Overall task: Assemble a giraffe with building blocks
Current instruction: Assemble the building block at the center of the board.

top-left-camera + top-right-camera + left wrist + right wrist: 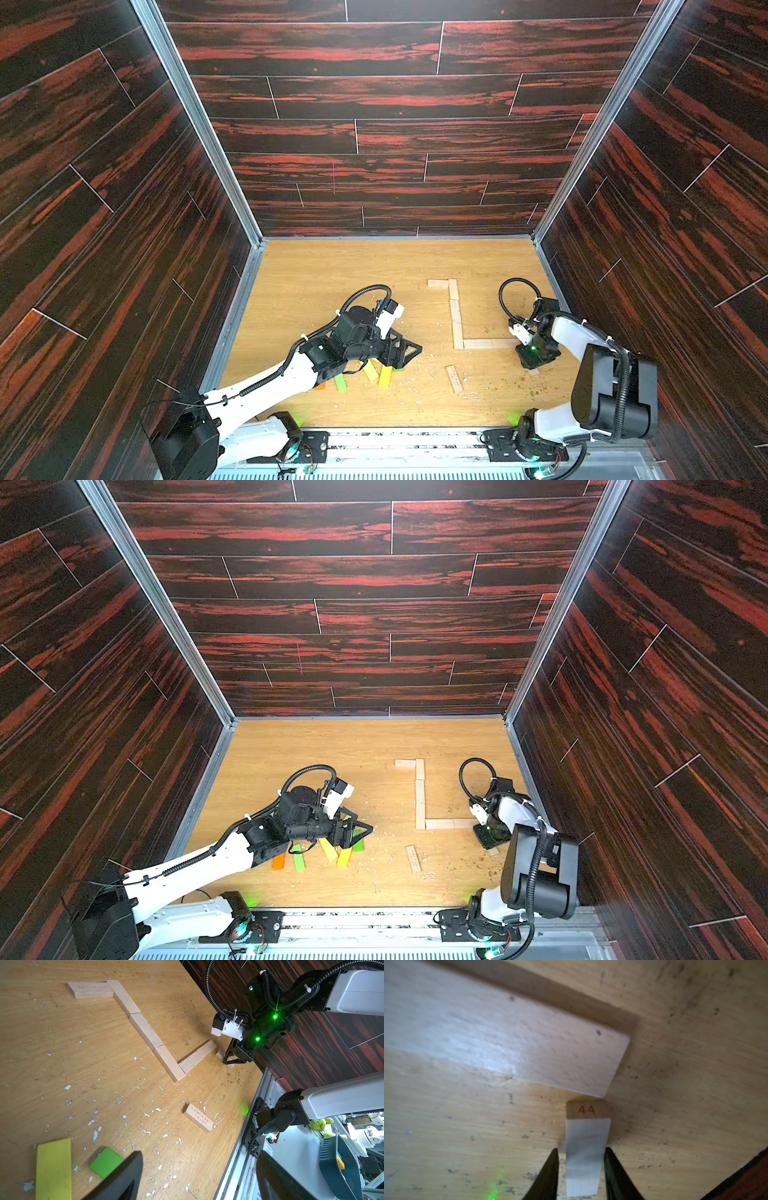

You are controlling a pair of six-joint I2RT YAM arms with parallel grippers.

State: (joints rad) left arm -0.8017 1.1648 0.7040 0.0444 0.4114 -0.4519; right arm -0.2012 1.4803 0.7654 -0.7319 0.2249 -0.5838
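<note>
Our right gripper (581, 1148) stands slightly parted around a plain block (586, 1110), just beside the row of plain blocks (456, 311). Our left gripper (200, 1153) hangs spread wide above the yellow block (53, 1167) and green block (106, 1161).

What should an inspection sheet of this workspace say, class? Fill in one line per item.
Surface: wooden table, flat.
Job's things: pale planks laid flat in a bent line; one loose plank; coloured planks lie apart.
Clutter: pale flecks, dark specks.
Pincers: left pincer open by the coloured planks; right pincer astride plank 44, gap on one side.
Cables: black hoses loop above both wrists.
Surroundings: dark wood-pattern walls on three sides; metal rail in front.
</note>
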